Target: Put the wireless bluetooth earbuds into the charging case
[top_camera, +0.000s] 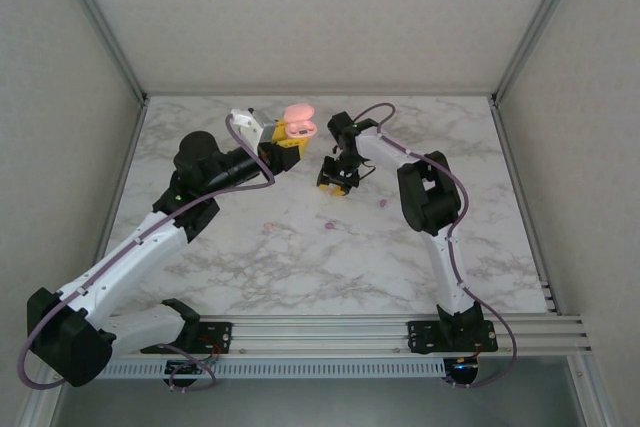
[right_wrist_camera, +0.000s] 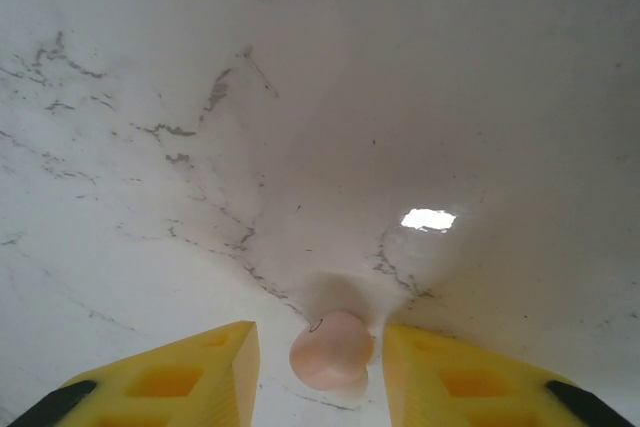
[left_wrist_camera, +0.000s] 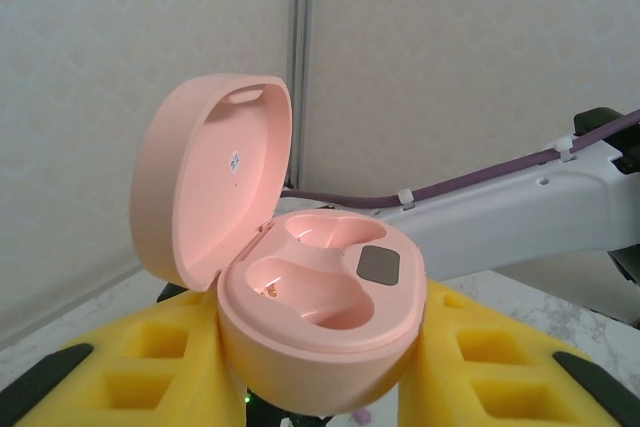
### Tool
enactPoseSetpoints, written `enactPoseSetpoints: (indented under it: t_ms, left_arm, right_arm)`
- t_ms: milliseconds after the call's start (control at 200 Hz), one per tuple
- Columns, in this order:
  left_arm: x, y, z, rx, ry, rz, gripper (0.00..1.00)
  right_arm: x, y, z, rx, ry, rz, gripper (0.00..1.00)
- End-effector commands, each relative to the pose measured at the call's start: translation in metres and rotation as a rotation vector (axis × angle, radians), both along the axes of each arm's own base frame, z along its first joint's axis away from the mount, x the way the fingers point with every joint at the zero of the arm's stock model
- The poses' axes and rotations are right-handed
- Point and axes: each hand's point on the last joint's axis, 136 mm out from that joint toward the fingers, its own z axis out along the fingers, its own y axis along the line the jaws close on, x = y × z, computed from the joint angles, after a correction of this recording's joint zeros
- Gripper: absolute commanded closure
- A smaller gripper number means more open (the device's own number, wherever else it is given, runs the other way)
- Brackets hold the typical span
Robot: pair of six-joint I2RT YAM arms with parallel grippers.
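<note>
Charging case (left_wrist_camera: 320,332), one, pink, open, earbud (right_wrist_camera: 332,349), one, pink

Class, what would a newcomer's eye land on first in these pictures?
The open pink case, both wells empty, held up in the left hand over the table's far middle. Then a pink earbud lying on it between the yellow fingers of the right hand, not yet gripped.

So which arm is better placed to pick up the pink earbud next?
Right. The right gripper straddles the pink earbud on the table, fingers either side. The left gripper is busy holding the open charging case.
</note>
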Motion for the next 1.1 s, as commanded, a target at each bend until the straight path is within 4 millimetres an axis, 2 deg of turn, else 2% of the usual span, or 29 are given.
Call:
enactPoseSetpoints:
  t_ms: [0,400,635,1095]
  left_arm:
    - [0.000,0.001,0.005,-0.005,-0.022,-0.003,0.74]
    - [0.003,-0.002,0.002,0.002,-0.010,-0.012,0.74]
    - [0.003,-0.004,0.002,0.002,-0.006,-0.018,0.74]
    - [0.003,-0.003,0.001,0.005,-0.008,-0.017,0.74]
  right_arm:
    - [-0.003,0.001,-0.002,-0.036,0.003,0.037,0.62]
    - [-0.004,0.004,-0.010,-0.082,0.002,0.117,0.67]
    - [-0.001,-0.004,-0.015,-0.166,-0.015,0.164,0.69]
    - [0.000,-0.005,-0.028,-0.266,-0.026,0.213,0.77]
